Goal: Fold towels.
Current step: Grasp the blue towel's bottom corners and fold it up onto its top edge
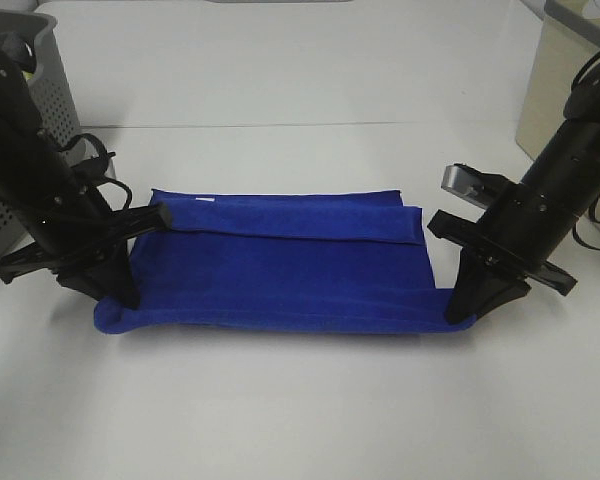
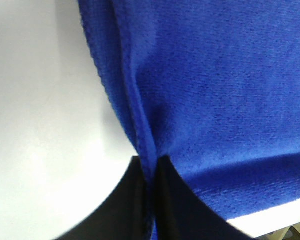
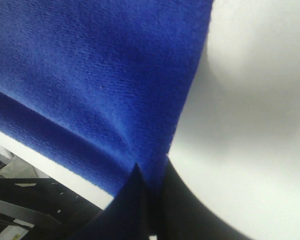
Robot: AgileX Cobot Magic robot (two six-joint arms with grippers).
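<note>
The royal-blue plush towel (image 1: 280, 265) is lying lengthwise across the white table (image 1: 280, 420), partly folded, with its far long edge doubled over as a band.

Close in on the left end effector (image 2: 150, 164): its two black fingers (image 2: 130, 200) are pinched together, with a raised ridge of the blue towel (image 2: 215, 100) caught between them. The plush cloth fans out from that pinch and fills most of the view. Its stitched hem curves along one side against the white surface (image 2: 40, 125).
</note>
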